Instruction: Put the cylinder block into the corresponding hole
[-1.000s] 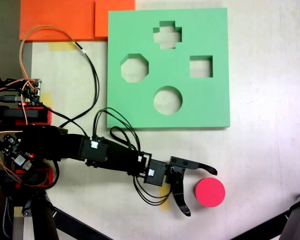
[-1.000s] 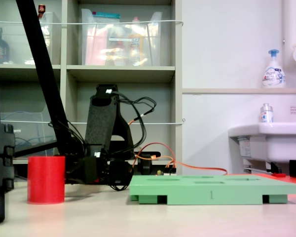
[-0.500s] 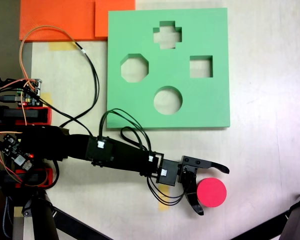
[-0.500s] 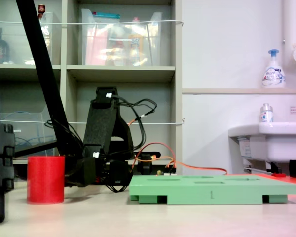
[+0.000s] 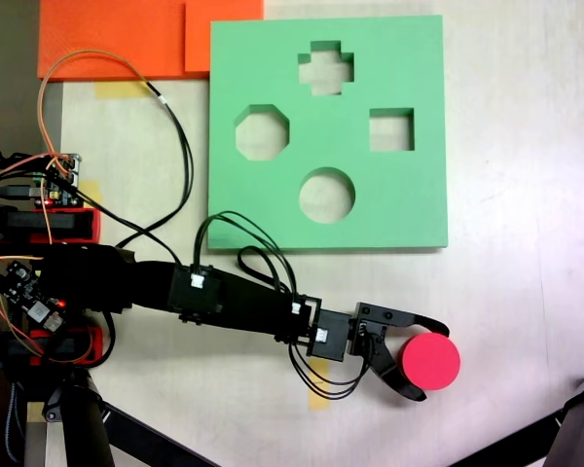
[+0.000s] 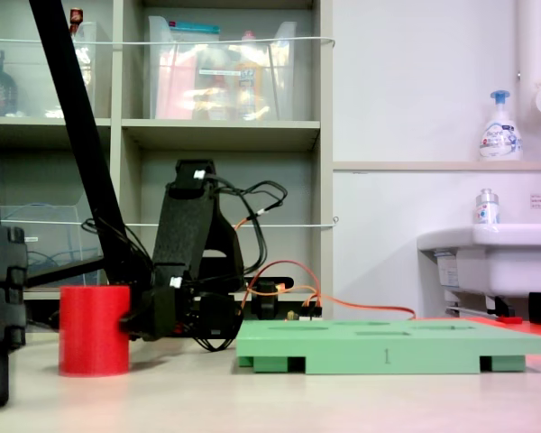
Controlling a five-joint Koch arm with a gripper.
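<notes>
In a fixed view from above, the black arm (image 5: 224, 300) lies low across the tabletop (image 5: 526, 146) from the left edge. Its gripper (image 5: 421, 359) is at the cylinder block (image 5: 431, 361). One black finger curves over the top of the red block and the other curves under it, and both look like they touch its side, so the fingers are pressed on the block. The block stands on the tabletop near the bottom edge, toward the right corner. The green foam board (image 5: 409, 204) lies flat by the top edge, well apart from the block. The corresponding hole (image 5: 327, 196) is the round one near the board's bottom edge. In a fixed view from the side, the block (image 6: 94, 329) stands upright on the tabletop, left of the board (image 6: 388, 346).
</notes>
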